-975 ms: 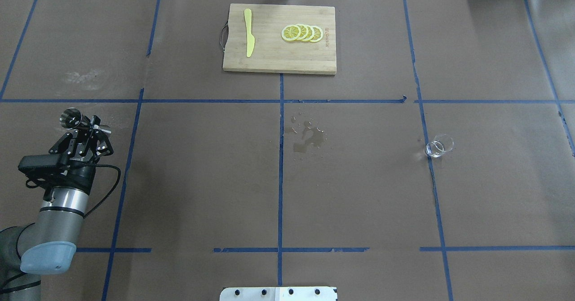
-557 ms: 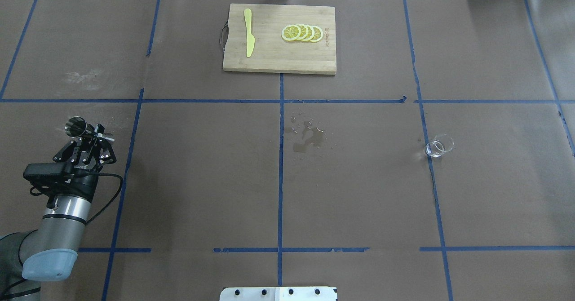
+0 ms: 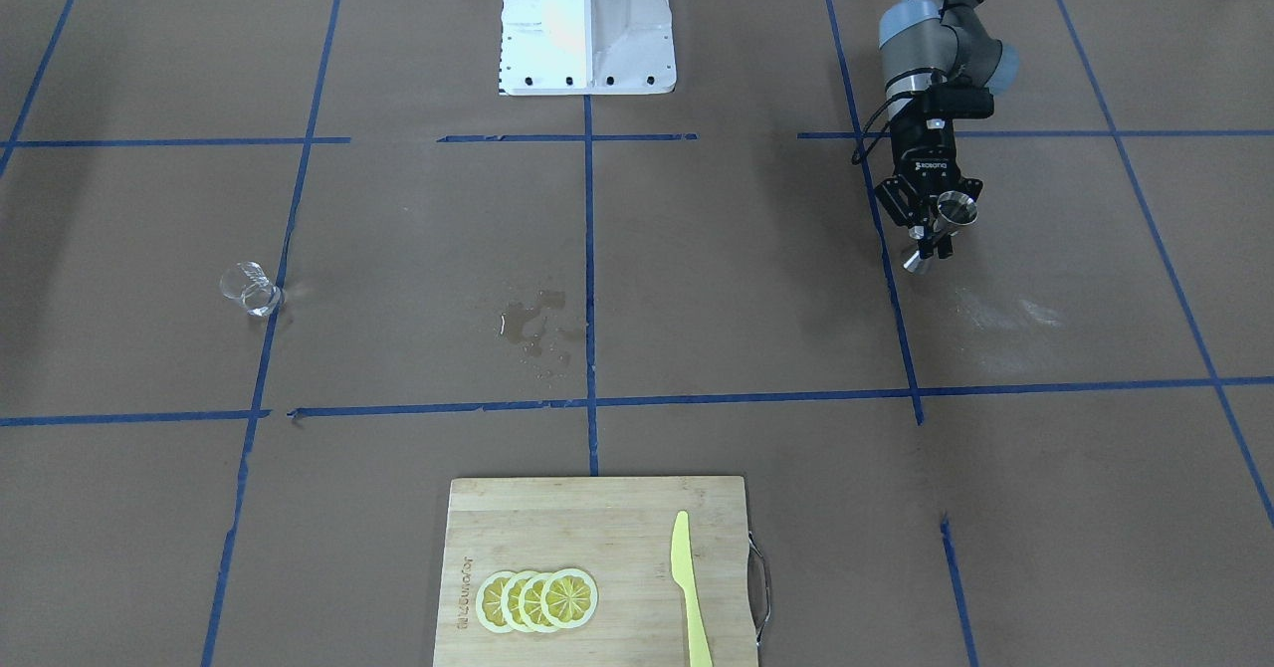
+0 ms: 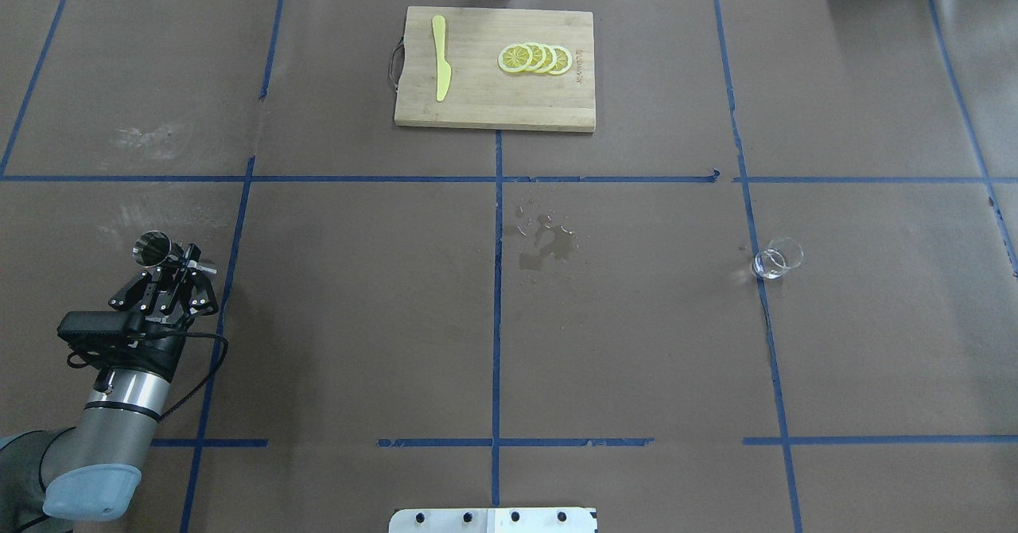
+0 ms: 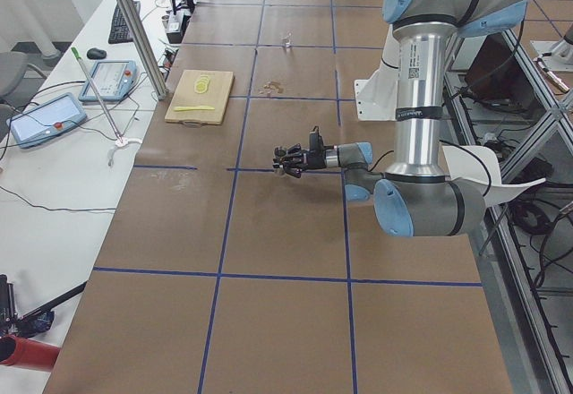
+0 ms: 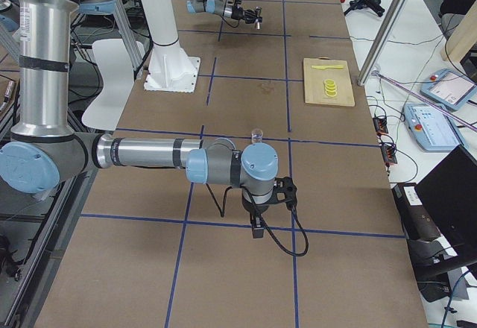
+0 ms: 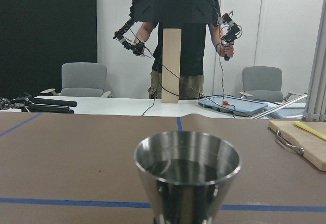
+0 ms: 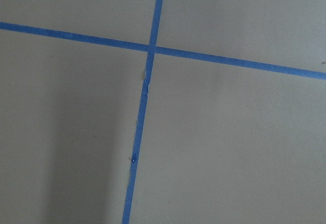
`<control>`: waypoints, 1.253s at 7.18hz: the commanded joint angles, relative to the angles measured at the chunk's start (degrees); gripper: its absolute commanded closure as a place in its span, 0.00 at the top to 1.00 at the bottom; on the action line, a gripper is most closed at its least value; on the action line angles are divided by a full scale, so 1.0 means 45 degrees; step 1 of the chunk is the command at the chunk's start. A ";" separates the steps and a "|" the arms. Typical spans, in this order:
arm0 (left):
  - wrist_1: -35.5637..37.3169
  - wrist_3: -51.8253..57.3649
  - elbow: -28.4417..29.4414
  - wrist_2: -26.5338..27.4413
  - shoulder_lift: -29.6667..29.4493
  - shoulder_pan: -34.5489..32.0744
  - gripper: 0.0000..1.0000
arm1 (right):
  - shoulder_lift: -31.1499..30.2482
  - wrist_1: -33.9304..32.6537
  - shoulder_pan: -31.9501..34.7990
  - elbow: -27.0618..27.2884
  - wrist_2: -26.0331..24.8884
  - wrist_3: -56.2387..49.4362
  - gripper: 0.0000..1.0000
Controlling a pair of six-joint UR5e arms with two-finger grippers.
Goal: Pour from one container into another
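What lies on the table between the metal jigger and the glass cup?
In the overhead view, a small puddle of spilled liquid sits roughly midway between jigger and glass cup; otherwise only brown table covering and blue tape lines.

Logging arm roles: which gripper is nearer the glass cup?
Right. The right gripper hangs near the glass cup, toward that table end; the left gripper holds the jigger at the opposite end.

Jigger (image 7: 187, 175) base beyond frame edge
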 commanded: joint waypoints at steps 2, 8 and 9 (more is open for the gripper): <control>-0.0056 0.0085 -0.0103 -0.0135 -0.0014 0.0238 0.00 | 0.0000 0.0001 0.0000 -0.0001 0.0000 -0.0020 1.00; -0.1482 0.1492 -0.0006 -0.0897 0.0122 0.0238 0.00 | 0.0019 0.0001 0.0000 0.0019 0.0000 -0.0001 1.00; -0.1482 0.1492 0.0226 -0.0897 0.0142 0.0238 0.00 | 0.0019 0.0001 0.0000 0.0019 0.0000 0.0000 1.00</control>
